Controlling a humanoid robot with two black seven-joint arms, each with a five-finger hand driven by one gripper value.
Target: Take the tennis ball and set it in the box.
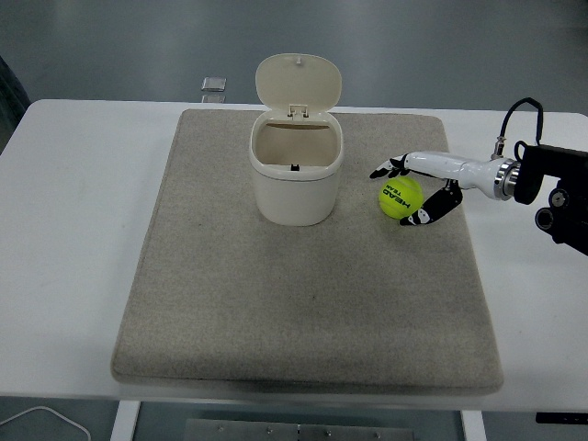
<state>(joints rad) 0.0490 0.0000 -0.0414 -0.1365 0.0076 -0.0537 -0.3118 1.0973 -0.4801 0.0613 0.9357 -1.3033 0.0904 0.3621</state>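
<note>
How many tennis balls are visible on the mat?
1. The ball lies on the mat, right of the open box, between the fingers of the right hand. The box's bottom is partly hidden.
</note>
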